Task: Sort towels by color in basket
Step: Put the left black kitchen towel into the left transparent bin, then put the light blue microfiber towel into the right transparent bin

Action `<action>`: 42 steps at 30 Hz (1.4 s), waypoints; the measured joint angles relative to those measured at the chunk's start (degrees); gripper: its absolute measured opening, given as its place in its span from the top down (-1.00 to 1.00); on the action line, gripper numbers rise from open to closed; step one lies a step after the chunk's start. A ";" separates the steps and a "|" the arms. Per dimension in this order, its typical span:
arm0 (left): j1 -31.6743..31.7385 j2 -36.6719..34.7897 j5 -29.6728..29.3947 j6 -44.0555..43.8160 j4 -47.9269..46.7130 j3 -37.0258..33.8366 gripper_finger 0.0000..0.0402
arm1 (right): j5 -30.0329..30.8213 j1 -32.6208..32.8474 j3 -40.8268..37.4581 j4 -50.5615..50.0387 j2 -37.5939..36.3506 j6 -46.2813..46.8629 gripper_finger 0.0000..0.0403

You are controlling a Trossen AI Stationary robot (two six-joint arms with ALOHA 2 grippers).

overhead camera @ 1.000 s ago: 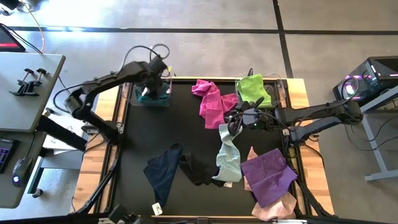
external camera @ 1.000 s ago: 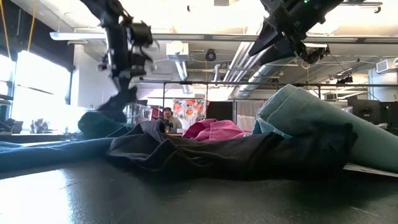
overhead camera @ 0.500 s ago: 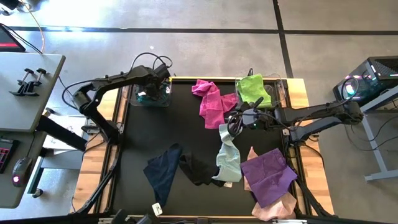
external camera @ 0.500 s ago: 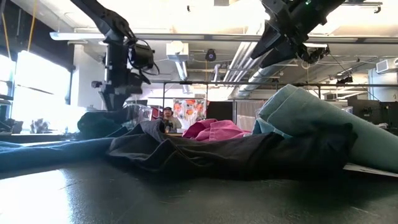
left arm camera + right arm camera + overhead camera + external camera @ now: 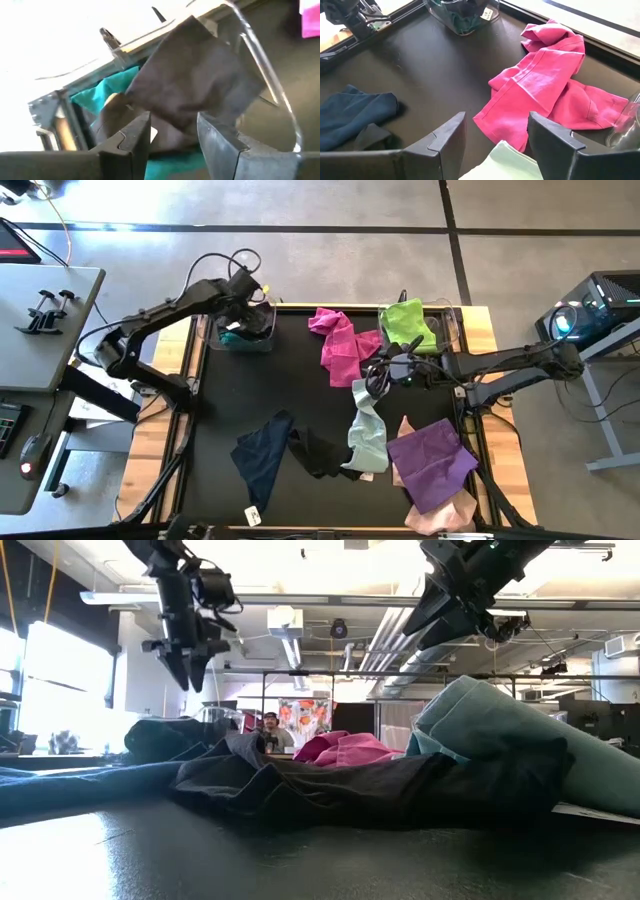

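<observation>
The left gripper (image 5: 243,288) hangs over the clear basket (image 5: 244,332) at the table's far left corner, its fingers spread and holding nothing; a dark towel (image 5: 192,95) lies in the basket on top of a teal towel (image 5: 107,92), as the left wrist view shows. The right gripper (image 5: 375,385) hovers near mid-table, fingers apart and empty, high above the mint towel (image 5: 368,430) and beside the magenta towel (image 5: 340,345). A lime towel (image 5: 407,323) fills a second clear basket (image 5: 452,315) at the far right corner. The navy towel (image 5: 260,458), black towel (image 5: 322,452), purple towel (image 5: 432,462) and pale pink towel (image 5: 440,512) lie along the near side of the black mat (image 5: 270,390). Likely hazards: the black and mint towels overlap, so one pinch may lift both; the dark cloth sits high in its basket and could catch a finger or spill over the rim.
</observation>
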 joint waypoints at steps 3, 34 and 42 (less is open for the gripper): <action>1.03 1.75 2.29 -0.95 3.48 -3.51 0.30 | -0.03 0.00 0.00 0.00 0.00 1.11 0.00; -8.29 -10.24 1.82 -8.28 8.67 -1.34 0.40 | 0.36 -0.02 0.00 0.02 0.00 2.68 0.00; -25.47 -11.36 -0.91 -11.77 14.66 -1.34 0.40 | 0.57 -0.34 0.00 0.11 0.00 2.81 0.00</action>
